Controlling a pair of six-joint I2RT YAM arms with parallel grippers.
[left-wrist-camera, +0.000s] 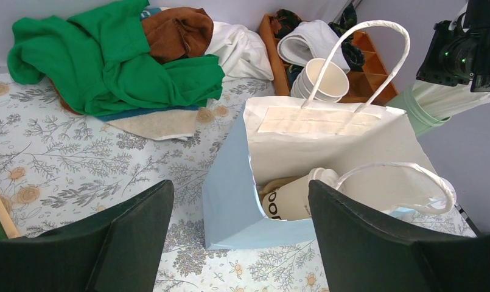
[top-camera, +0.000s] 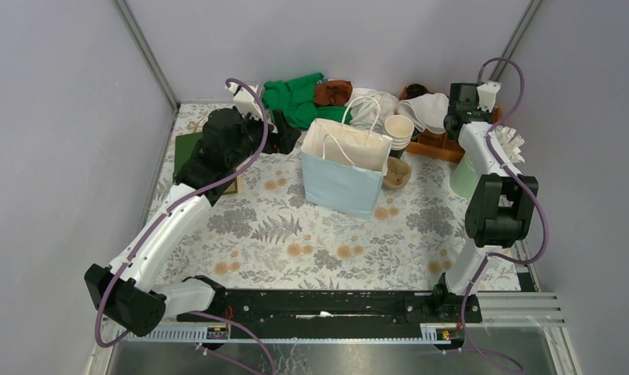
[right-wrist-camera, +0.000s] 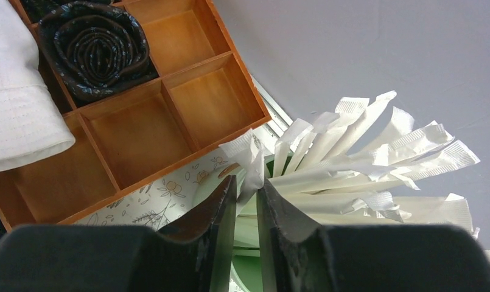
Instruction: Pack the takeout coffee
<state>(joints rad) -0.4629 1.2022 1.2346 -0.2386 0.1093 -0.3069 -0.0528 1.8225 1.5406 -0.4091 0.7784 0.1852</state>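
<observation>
The takeout coffee (left-wrist-camera: 294, 198), a pale cup with a white lid, lies on its side inside the light blue paper bag (left-wrist-camera: 230, 182), which stands upright mid-table (top-camera: 338, 187). My left gripper (left-wrist-camera: 239, 188) hovers just left of the bag, open, with nothing between its fingers. At the back right, my right gripper (right-wrist-camera: 247, 182) has its jaws nearly together, pinching one paper-wrapped straw (right-wrist-camera: 249, 159) from the bunch standing in a green cup (top-camera: 463, 178).
A stack of lidless cups (top-camera: 398, 129) and a brown pulp tray (top-camera: 395, 173) stand right of the bag. A wooden divided tray (right-wrist-camera: 139, 121) lies behind them. Green and brown cloths (top-camera: 295, 98) are piled at the back. A green book (top-camera: 187, 148) lies far left.
</observation>
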